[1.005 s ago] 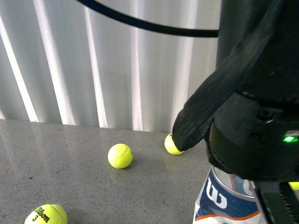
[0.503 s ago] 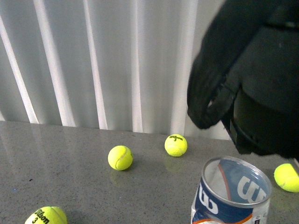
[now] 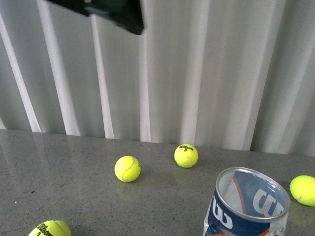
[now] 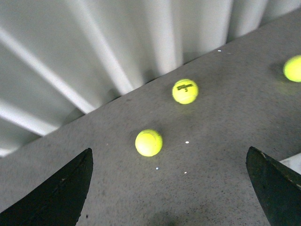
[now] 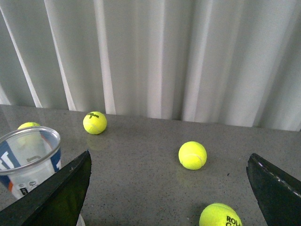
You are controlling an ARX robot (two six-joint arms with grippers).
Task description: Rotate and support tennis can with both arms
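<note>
Speckled grey stone surface (image 3: 74,172) before pleated white curtains (image 3: 206,73); both hands (image 4: 169,207) (image 5: 169,197) spread apart (empty), clear tennis can (image 3: 246,204) upright beside the right.

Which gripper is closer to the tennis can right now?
Right, probably. The right gripper has one of its fingers just beside the tennis can; the left gripper hangs high, off to the can's left.

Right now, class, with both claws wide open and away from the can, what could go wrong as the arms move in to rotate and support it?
1. The tennis can stands upright and unheld; a claw arriving off-centre could tip it.
2. Loose balls lie close: one beside the can and another behind it. An arm sweep might knock them rolling.
3. The can's smooth clear wall may slip when gripped.
</note>
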